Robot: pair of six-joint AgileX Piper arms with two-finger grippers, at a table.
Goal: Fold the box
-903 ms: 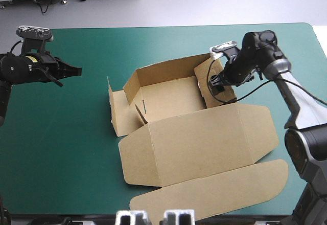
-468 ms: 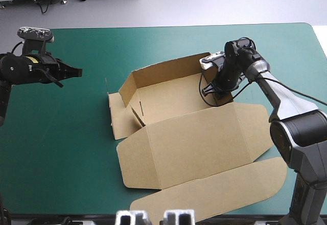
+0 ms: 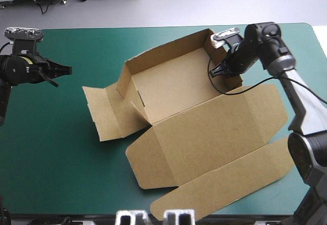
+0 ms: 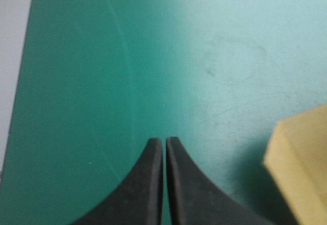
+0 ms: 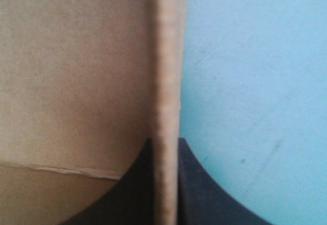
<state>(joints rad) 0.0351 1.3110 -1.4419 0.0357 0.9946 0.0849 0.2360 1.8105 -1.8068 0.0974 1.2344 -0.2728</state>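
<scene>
The brown box [image 3: 179, 94] lies mid-table as an open tray with its back and side walls raised. Its wide lid [image 3: 209, 138] lies flat toward the front edge, and a side flap [image 3: 104, 110] lies flat on the left. My right gripper [image 3: 223, 70] is at the box's right wall. In the right wrist view its black fingers [image 5: 191, 184] press on both faces of that wall's edge [image 5: 166, 82], so it is shut on the box. My left gripper [image 3: 65, 70] hovers well left of the box, shut and holding nothing. The left wrist view shows it [image 4: 164, 142] over the bare cover, with a box corner [image 4: 301, 158] off to one side.
The teal-green cover [image 3: 56, 148] shows bare on the left and in a strip along the far edge. The lid's tuck flap [image 3: 230, 184] reaches almost to the table's front edge. A black cable loops beside the box's right wall.
My right gripper went from open to shut on the box's right wall. The box turned and slid toward the far right, and its left flap dropped flat. My left gripper drifted slightly left.
</scene>
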